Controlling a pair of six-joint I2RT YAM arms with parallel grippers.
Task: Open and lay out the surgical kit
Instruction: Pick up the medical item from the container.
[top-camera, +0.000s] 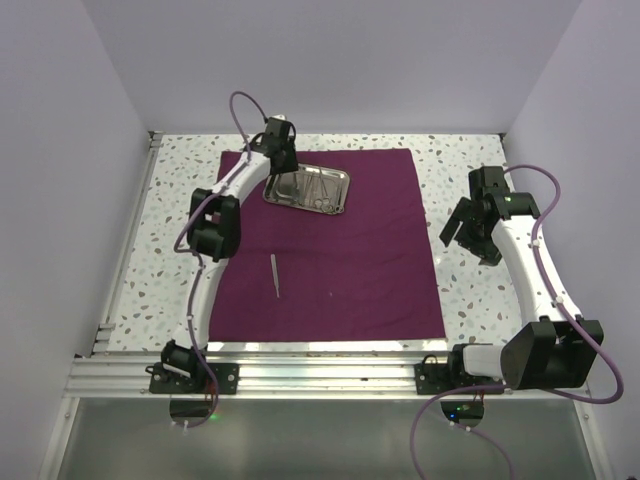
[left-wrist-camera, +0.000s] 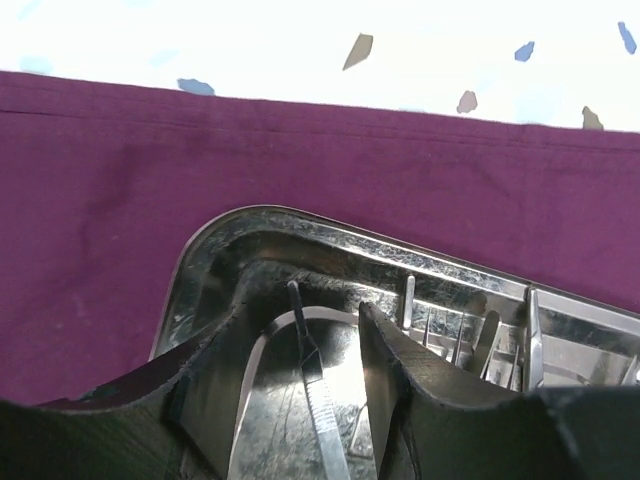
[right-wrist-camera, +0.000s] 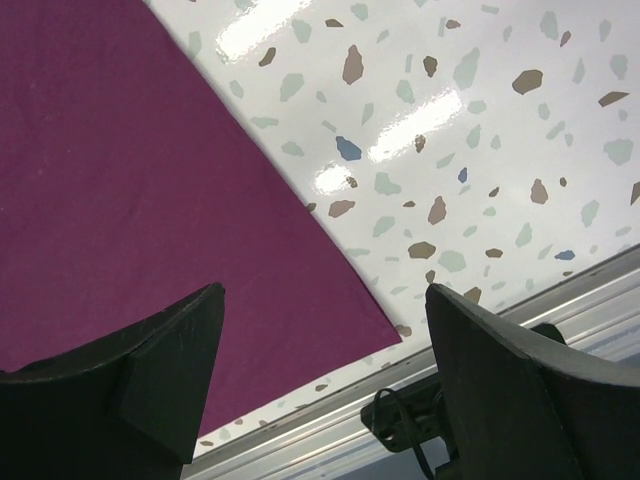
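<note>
The dark purple cloth (top-camera: 340, 250) lies spread flat on the table. The shiny steel tray (top-camera: 340, 203) sits on its far part and holds several slim instruments (top-camera: 322, 190). One slim metal instrument (top-camera: 274, 275) lies alone on the cloth nearer the left. My left gripper (top-camera: 283, 168) is down in the tray's left end. In the left wrist view the left gripper (left-wrist-camera: 300, 312) is open, its fingers (left-wrist-camera: 215, 380) on either side of a slim tweezer-like instrument (left-wrist-camera: 322, 405) lying on the tray floor (left-wrist-camera: 210, 260). My right gripper (top-camera: 464, 232) hangs open and empty over the cloth's right edge (right-wrist-camera: 150, 170).
The speckled white tabletop (top-camera: 470, 290) borders the cloth on all sides. An aluminium rail (top-camera: 320, 365) runs along the near edge and also shows in the right wrist view (right-wrist-camera: 330, 430). White walls close in the left, far and right sides.
</note>
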